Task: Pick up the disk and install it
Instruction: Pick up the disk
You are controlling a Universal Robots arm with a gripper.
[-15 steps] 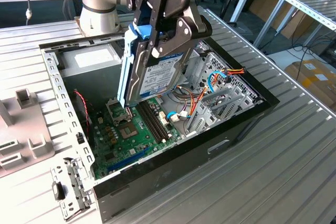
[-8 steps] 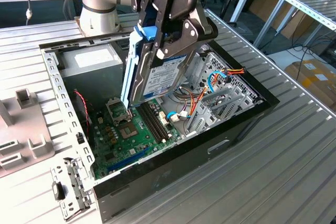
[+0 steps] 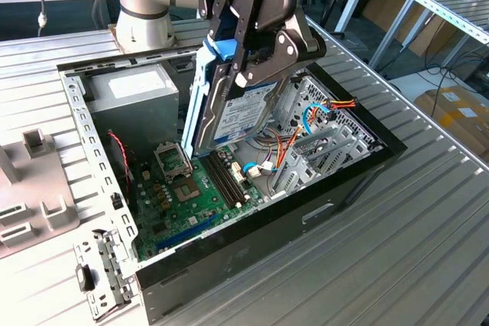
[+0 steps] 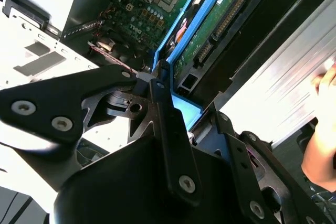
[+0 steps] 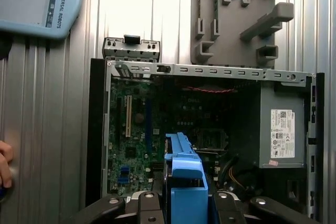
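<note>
My fingers are clamped on the disk, one against each flat face. In the first wrist view they sit on either side of its blue rail.

The disk is off the table and stands steeply tilted over the middle of the open case. Its labelled face is turned toward the exterior view's right. Its lower end dips below the case rim, close over the board by the socket. I cannot tell whether it touches anything there. In the second wrist view its green underside and connectors face the camera.

The power supply fills the case corner nearest my base. The metal drive cage and a bunch of coloured cables lie along the opposite case wall.

A person's hand rests at the table edge in the second wrist view.
</note>
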